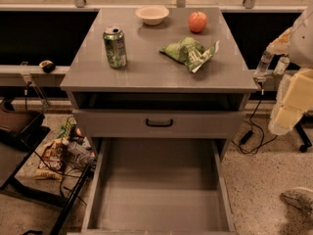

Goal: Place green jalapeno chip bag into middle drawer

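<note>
The green jalapeno chip bag (190, 52) lies crumpled on the grey cabinet top (146, 70), right of centre. The middle drawer (159, 195) is pulled out below, and its bare grey floor holds nothing. My gripper (273, 66) hangs off the cabinet's right edge, above the top and to the right of the bag. Its two fingers stand apart with nothing between them. The pale padded arm (293, 102) runs down the right side of the view.
A green soda can (115, 46) stands at the top's left. A white bowl (152, 14) and a red apple (197, 21) sit at the back. A shut drawer front with a black handle (159, 123) lies above the open drawer. Cables and litter (58, 155) cover the floor at left.
</note>
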`<move>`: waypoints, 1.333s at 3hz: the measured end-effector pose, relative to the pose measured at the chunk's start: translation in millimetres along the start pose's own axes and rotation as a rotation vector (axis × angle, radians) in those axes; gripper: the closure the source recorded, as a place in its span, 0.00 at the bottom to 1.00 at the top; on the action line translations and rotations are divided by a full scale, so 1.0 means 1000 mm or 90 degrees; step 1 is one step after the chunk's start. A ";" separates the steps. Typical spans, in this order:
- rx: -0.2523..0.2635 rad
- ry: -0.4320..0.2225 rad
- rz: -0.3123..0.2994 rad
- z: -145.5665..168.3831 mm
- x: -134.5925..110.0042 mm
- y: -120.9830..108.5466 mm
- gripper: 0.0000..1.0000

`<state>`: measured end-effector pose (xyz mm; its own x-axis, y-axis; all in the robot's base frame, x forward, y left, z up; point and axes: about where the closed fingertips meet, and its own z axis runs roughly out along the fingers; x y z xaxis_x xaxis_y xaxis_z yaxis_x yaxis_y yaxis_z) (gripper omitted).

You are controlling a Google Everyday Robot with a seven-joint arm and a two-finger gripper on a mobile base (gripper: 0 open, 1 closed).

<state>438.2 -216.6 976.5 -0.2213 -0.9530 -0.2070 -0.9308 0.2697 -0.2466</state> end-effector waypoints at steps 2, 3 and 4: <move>0.017 -0.024 0.002 0.004 -0.001 -0.011 0.00; 0.041 -0.090 0.041 0.017 -0.002 -0.052 0.00; 0.065 -0.174 0.071 0.033 -0.008 -0.105 0.00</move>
<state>547.6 -232.9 973.2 -0.2211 -0.8477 -0.4821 -0.8683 0.3962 -0.2984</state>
